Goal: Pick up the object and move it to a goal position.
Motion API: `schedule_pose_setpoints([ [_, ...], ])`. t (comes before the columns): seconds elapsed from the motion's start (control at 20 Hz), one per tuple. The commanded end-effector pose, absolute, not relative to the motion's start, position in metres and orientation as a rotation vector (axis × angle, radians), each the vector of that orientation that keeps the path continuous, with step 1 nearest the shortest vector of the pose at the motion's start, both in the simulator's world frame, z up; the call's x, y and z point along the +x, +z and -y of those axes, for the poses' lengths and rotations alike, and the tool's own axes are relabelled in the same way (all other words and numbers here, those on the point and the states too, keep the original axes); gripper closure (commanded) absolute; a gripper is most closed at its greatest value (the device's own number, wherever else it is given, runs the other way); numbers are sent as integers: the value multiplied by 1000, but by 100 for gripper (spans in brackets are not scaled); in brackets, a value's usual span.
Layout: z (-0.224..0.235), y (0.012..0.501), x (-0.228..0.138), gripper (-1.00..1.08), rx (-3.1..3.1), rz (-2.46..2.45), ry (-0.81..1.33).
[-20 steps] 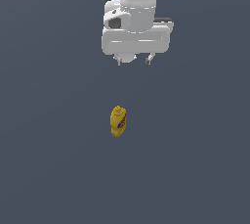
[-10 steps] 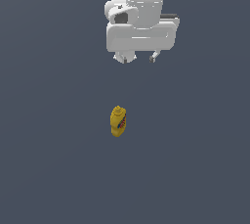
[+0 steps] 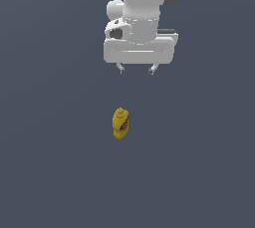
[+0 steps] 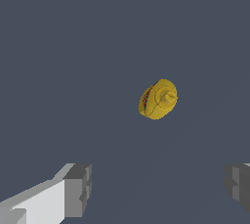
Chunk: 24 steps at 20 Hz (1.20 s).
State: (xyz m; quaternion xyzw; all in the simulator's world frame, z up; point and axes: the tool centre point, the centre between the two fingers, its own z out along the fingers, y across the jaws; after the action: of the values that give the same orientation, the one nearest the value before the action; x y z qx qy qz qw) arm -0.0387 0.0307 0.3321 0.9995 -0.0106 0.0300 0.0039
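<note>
The object, a small yellow mustard bottle [image 3: 120, 123] with a blue-red label, stands upright on the dark grey floor, slightly to the exterior view's left of centre. My gripper [image 3: 136, 69] hangs above and behind it, apart from it, with its two fingers spread wide and nothing between them. In the wrist view I look down on the bottle's nozzle cap [image 4: 158, 99], with both fingertips [image 4: 78, 190] at the frame's edge, well clear of the bottle.
A flat dark grey surface [image 3: 50, 172] surrounds the bottle. No other object shows in either view.
The gripper has shifted slightly. The bottle has not moved.
</note>
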Motion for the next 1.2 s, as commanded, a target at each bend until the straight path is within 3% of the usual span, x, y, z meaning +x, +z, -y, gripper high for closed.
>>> schedule_pose_setpoints([
  [0.0, -24, 320, -31, -92, 3135, 126, 82],
  [0.65, 17, 242, 11, -92, 3071, 678, 15],
  [1.15, 29, 220, 19, -92, 3034, 813, 0],
])
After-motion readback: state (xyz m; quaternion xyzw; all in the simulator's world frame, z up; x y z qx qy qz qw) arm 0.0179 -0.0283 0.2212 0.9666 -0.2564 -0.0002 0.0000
